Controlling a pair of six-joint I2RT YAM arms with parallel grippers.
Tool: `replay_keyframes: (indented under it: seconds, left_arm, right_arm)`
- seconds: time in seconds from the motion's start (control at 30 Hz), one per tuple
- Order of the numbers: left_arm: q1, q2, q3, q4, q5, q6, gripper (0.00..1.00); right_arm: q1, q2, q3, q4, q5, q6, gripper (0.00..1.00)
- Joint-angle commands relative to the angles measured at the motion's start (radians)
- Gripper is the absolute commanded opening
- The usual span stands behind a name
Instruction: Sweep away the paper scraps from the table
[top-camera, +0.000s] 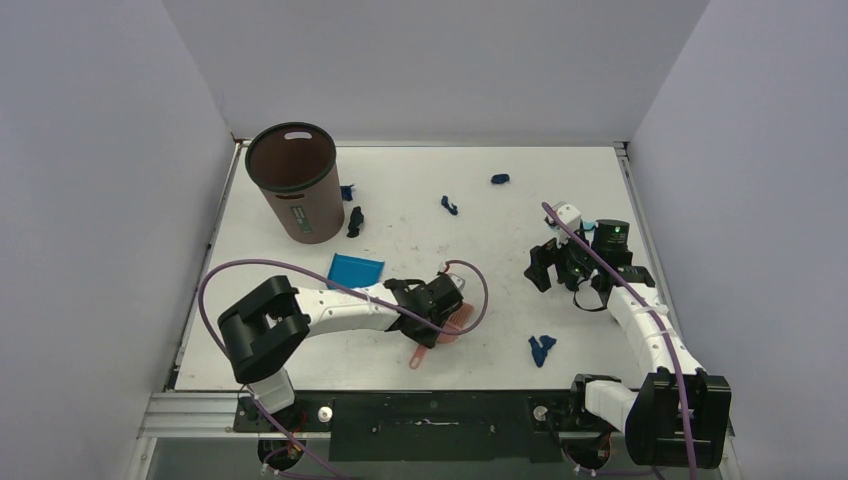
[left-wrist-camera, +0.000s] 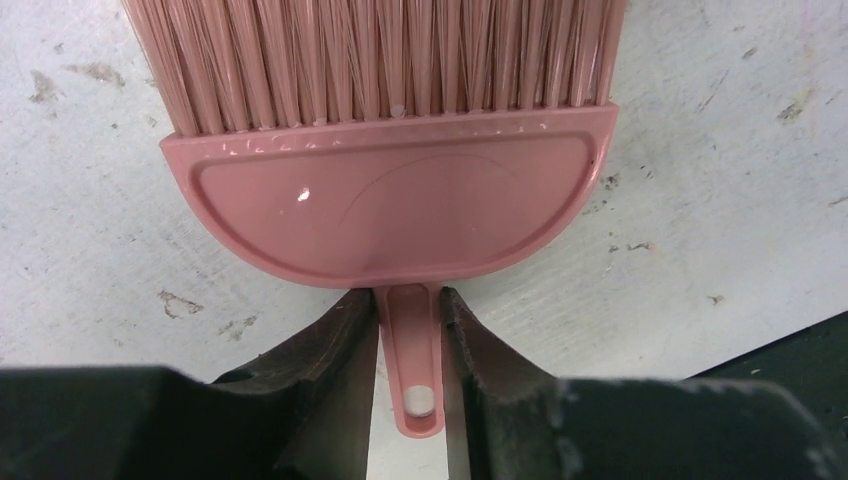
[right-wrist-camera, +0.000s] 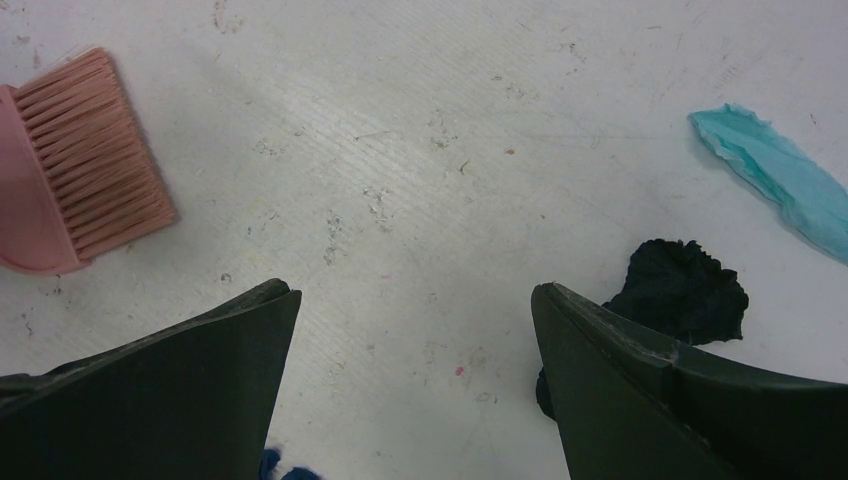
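My left gripper (top-camera: 447, 303) is shut on the thin handle (left-wrist-camera: 412, 350) of a pink hand brush (top-camera: 452, 326), which lies flat on the white table (top-camera: 420, 170). Its head and bristles fill the left wrist view (left-wrist-camera: 395, 200). Dark navy paper scraps lie apart: one at the back (top-camera: 500, 179), one mid-table (top-camera: 449, 205), two beside the bin (top-camera: 354, 222), and one near the front (top-camera: 541, 347). My right gripper (top-camera: 543, 268) is open and empty, well above the table (right-wrist-camera: 415, 292). A dark scrap (right-wrist-camera: 680, 290) lies by its right finger.
A brown waste bin (top-camera: 292, 180) stands at the back left. A bright blue dustpan (top-camera: 355, 268) lies in front of it. A light teal paper piece (right-wrist-camera: 780, 180) lies right of my right gripper. The metal rail (top-camera: 420, 412) runs along the near edge.
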Motion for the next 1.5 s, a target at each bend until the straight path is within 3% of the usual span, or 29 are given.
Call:
replay_keyframes:
  seconds: [0.0, 0.27, 0.5, 0.67, 0.9, 1.47]
  left_arm:
    - [-0.031, 0.078, 0.038, -0.063, -0.041, -0.045, 0.20]
    - [-0.046, 0.106, 0.047, -0.053, -0.094, -0.071, 0.00]
    - [0.011, 0.024, 0.074, -0.008, -0.134, -0.075, 0.00]
    - [0.099, -0.063, -0.004, 0.191, -0.012, -0.168, 0.00]
    - [0.127, -0.139, -0.067, 0.440, -0.011, -0.336, 0.00]
    - [0.192, -0.066, -0.175, 0.793, 0.024, -0.772, 0.00]
  right_arm:
    - [0.006, -0.017, 0.036, 0.030, -0.022, -0.018, 0.90]
    - [0.005, -0.008, 0.043, 0.029, -0.027, -0.008, 0.90]
    - [0.010, -0.061, 0.064, 0.058, -0.048, 0.066, 0.90]
    - [0.038, -0.021, 0.127, -0.038, -0.008, 0.082, 0.91]
    - [0.144, -0.035, 0.125, -0.091, -0.014, 0.104, 0.90]
    - [0.389, 0.128, 0.213, -0.111, -0.120, 0.313, 0.90]
